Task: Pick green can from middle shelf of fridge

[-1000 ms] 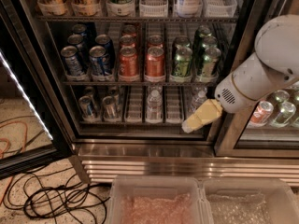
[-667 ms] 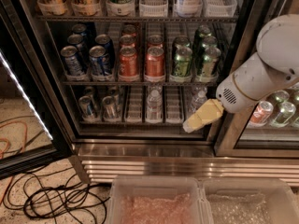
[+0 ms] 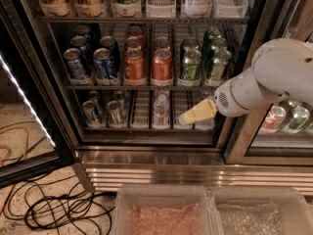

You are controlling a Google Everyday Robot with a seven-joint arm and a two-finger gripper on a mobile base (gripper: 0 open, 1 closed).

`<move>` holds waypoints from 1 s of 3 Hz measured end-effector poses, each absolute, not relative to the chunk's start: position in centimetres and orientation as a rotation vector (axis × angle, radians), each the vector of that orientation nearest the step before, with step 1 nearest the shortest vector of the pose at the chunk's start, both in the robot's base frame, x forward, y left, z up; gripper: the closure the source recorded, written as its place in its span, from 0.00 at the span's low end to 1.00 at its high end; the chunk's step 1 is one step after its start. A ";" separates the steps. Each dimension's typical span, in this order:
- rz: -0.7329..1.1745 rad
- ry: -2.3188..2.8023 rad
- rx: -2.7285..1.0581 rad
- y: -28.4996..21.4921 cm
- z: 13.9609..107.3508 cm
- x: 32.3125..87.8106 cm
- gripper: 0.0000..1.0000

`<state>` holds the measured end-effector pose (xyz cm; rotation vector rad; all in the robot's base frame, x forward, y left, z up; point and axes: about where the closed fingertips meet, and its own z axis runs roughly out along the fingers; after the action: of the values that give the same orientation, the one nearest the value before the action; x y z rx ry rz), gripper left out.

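Note:
The fridge [image 3: 146, 155] stands with its left door swung open. Its middle shelf [image 3: 142, 87] holds blue cans [image 3: 103, 65] at left, orange-red cans [image 3: 162, 65] in the middle and green cans at right. The nearest green can [image 3: 190, 65] stands at the front of its lane, with another green can [image 3: 216, 64] to its right and more behind. My gripper [image 3: 196, 113], cream-coloured on a white arm [image 3: 274, 77], reaches in from the right. It hangs below the green cans, in front of the lower tier, touching none of them.
The lower tier holds silver-blue cans [image 3: 92, 112] and a water bottle [image 3: 161, 109]. The open door edge with a light strip [image 3: 27, 106] is at left. Black and orange cables [image 3: 54, 204] lie on the floor. Two clear plastic bins [image 3: 164, 212] sit below. The right door [image 3: 254, 82] is closed.
My gripper has moved a little to the left, closer to the green cans. The cans have not moved.

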<state>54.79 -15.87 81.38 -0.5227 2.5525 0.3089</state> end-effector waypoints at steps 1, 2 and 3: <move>0.252 2.468 -0.438 -15.7 81.7 57.7 0.00; 0.251 2.452 -0.428 -15.6 82.0 58.1 0.00; 0.250 2.426 -0.422 -15.4 81.8 58.1 0.00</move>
<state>58.11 -15.38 81.78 -0.4216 2.4259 0.2498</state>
